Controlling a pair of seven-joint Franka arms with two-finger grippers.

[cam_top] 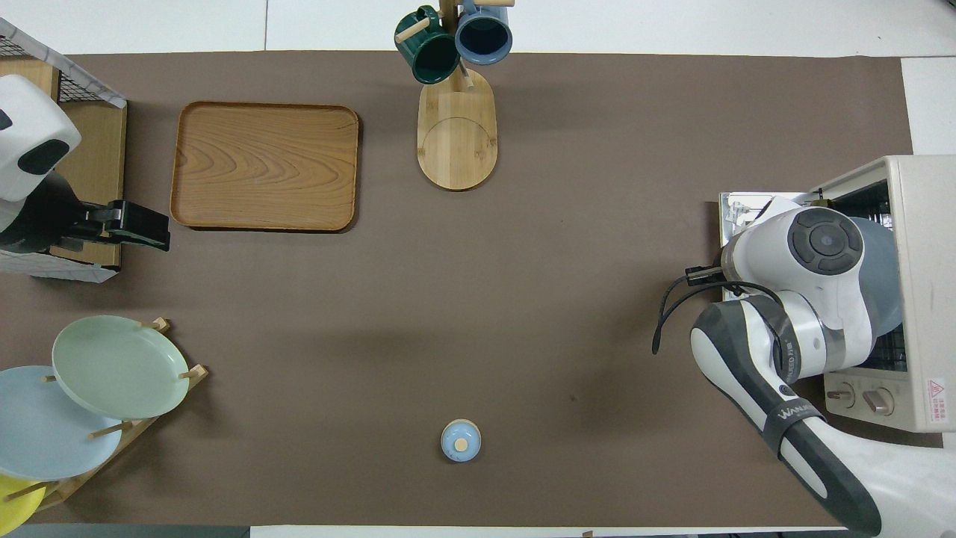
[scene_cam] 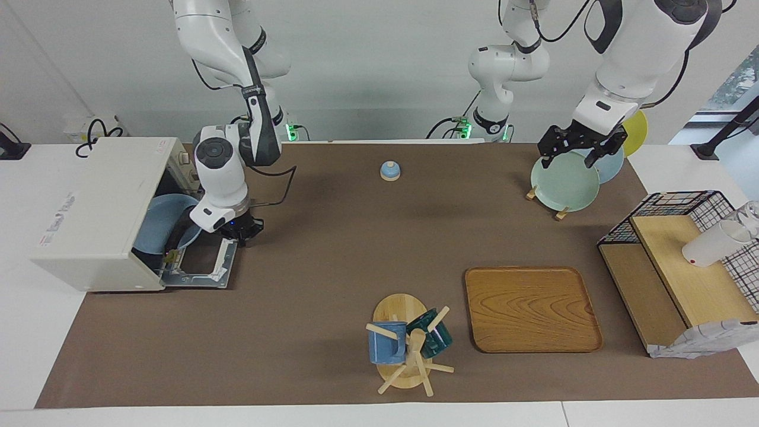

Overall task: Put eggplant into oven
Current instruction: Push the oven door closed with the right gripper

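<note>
The cream-white oven (scene_cam: 101, 207) stands at the right arm's end of the table with its door (scene_cam: 198, 267) folded down flat. A blue plate (scene_cam: 160, 228) lies inside it. A dark curved shape (scene_cam: 181, 237) at the plate's edge in the oven's mouth may be the eggplant; I cannot tell. My right gripper (scene_cam: 240, 230) hangs low over the door, just outside the mouth. In the overhead view the wrist (cam_top: 821, 246) hides it and the oven (cam_top: 922, 224) shows beside it. My left gripper (scene_cam: 572, 155) is open, raised near the wooden tray.
A plate rack with a green plate (scene_cam: 563, 181) stands at the left arm's end. Farther from the robots are a wooden tray (scene_cam: 531, 308), a mug tree (scene_cam: 409, 344) and a wire shelf (scene_cam: 682, 267) with a white cup. A small bell (scene_cam: 389, 171) sits near the robots.
</note>
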